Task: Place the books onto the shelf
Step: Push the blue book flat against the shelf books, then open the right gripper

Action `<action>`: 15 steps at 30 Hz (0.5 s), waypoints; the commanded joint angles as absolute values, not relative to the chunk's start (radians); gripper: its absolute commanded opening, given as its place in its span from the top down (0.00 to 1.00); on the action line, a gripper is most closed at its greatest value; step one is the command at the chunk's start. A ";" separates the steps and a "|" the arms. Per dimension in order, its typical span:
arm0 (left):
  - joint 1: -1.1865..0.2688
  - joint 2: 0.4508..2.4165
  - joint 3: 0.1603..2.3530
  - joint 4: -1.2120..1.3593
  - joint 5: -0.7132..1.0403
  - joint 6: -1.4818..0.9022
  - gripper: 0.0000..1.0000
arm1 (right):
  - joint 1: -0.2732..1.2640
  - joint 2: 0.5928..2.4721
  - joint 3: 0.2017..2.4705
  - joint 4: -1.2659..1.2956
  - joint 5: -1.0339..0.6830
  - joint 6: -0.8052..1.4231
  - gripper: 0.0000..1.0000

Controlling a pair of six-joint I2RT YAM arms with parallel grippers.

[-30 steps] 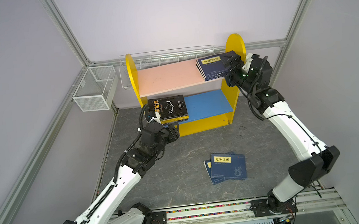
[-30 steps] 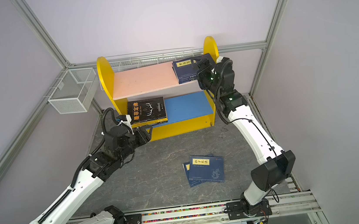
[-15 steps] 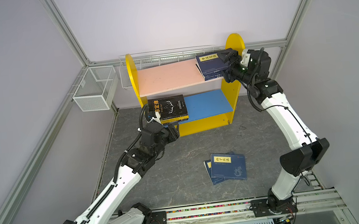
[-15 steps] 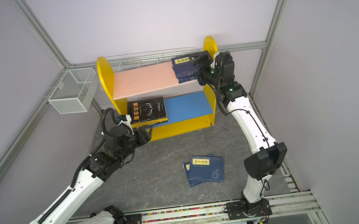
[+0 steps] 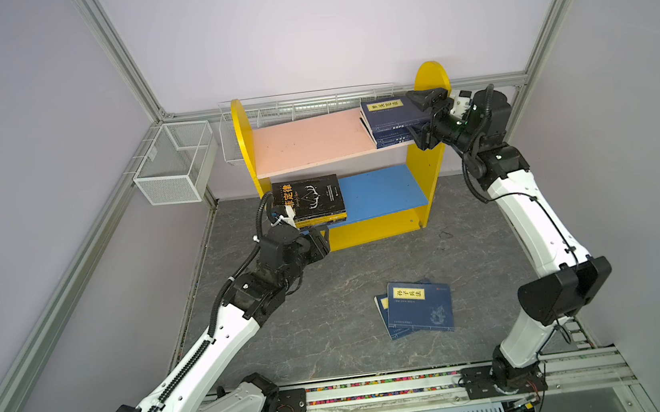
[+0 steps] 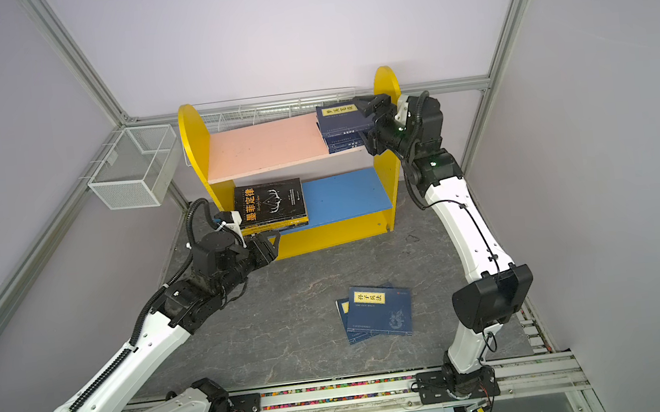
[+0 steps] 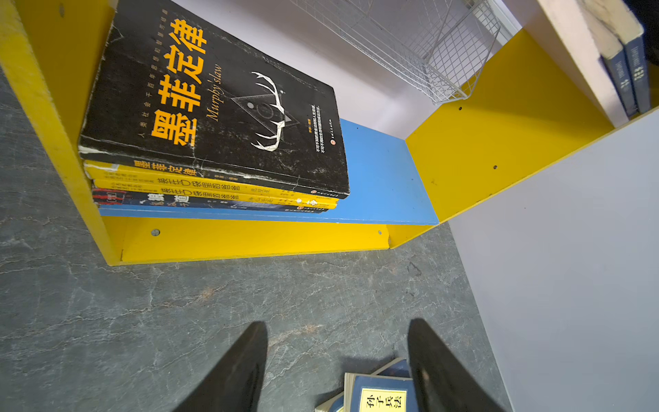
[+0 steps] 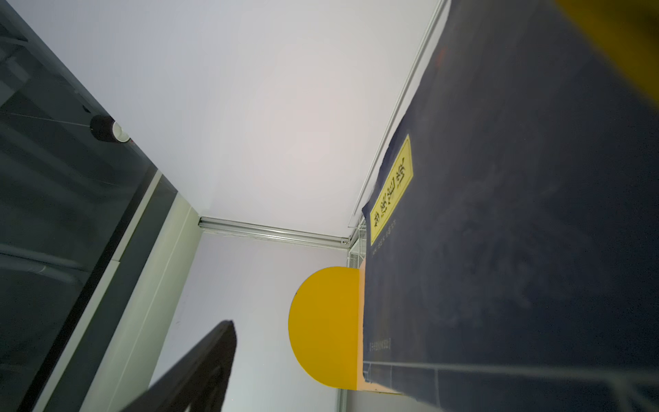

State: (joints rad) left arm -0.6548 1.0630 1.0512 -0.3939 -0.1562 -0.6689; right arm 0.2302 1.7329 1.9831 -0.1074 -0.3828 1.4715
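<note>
moved: since a second ago the right arm has drawn its elbow in and raised its wrist. The left arm and every book but the top of the navy stack lie as they did.
right gripper [image 5: 416, 120]: its jaws are spread wide at the right end of the pink upper board [image 5: 309, 142] and grip nothing. In the right wrist view its one visible finger [image 8: 203, 367] stands clear of the navy cover.
navy stack [image 5: 388, 119]: lies with its top part out of line on the right end of the pink upper board, beside the right side panel of the shelf [image 5: 433, 171], yellow title label up. In both top views the right gripper's fingers stand at its right edge, one higher and one lower.
left gripper [image 7: 337, 323]: jaws apart and empty, well above the bench [image 5: 329, 299], just before the shelf's left front corner.
black-topped stack [image 5: 308, 196]: lies flat at the left end of the blue lower board [image 5: 381, 191]. A black cover with orange characters is on top, with two yellow spines and a dark one beneath.
loose navy books [image 5: 418, 306]: two, overlapping, flat on the bench toward its front middle, well apart from both grippers.
wire basket [image 5: 173, 165]: hangs on the left frame rail, near the shelf.
</note>
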 commanded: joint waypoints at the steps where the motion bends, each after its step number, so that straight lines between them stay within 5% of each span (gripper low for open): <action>1: -0.659 1.057 1.086 -0.403 -0.158 -0.663 0.37 | 0.212 1.735 1.934 -0.149 -0.409 1.622 0.12; 9: -0.658 1.055 1.098 -0.417 -0.162 -0.659 0.37 | 0.212 1.619 1.955 -0.508 -0.055 1.299 0.12; 15: -0.658 1.079 1.112 -0.415 -0.156 -0.655 0.37 | 0.212 1.579 1.945 -0.528 0.018 1.214 0.12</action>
